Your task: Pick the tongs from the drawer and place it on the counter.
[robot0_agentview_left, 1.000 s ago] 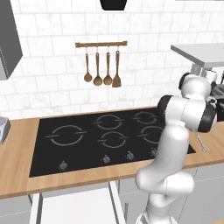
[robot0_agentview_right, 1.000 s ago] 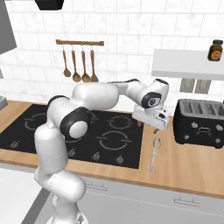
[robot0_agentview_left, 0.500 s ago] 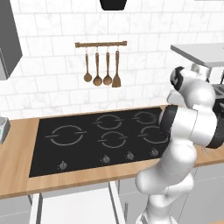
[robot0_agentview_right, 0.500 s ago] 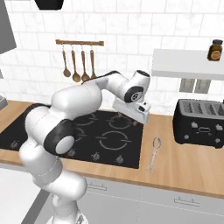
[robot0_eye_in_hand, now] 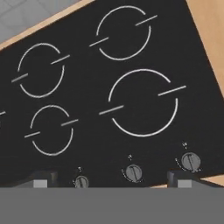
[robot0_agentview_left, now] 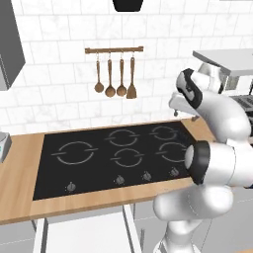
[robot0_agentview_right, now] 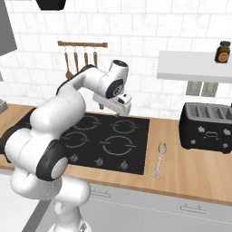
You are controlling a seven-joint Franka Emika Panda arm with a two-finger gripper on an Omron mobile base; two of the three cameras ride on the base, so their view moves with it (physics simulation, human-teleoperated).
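Right base view shows the slim silver-grey metal tongs [robot0_agentview_right: 159, 159] lying flat on the long light-brown wood-grain counter [robot0_agentview_right: 190, 167], right of centre in the frame, between the large black five-ring cooktop [robot0_agentview_right: 108, 140] and the black toaster [robot0_agentview_right: 206, 127]. The white arm's two-finger gripper [robot0_agentview_right: 117, 108] hangs over the cooktop with jaws spread and empty, well apart from the tongs. Placement looks done; I judge only pulling the arm clear is left.
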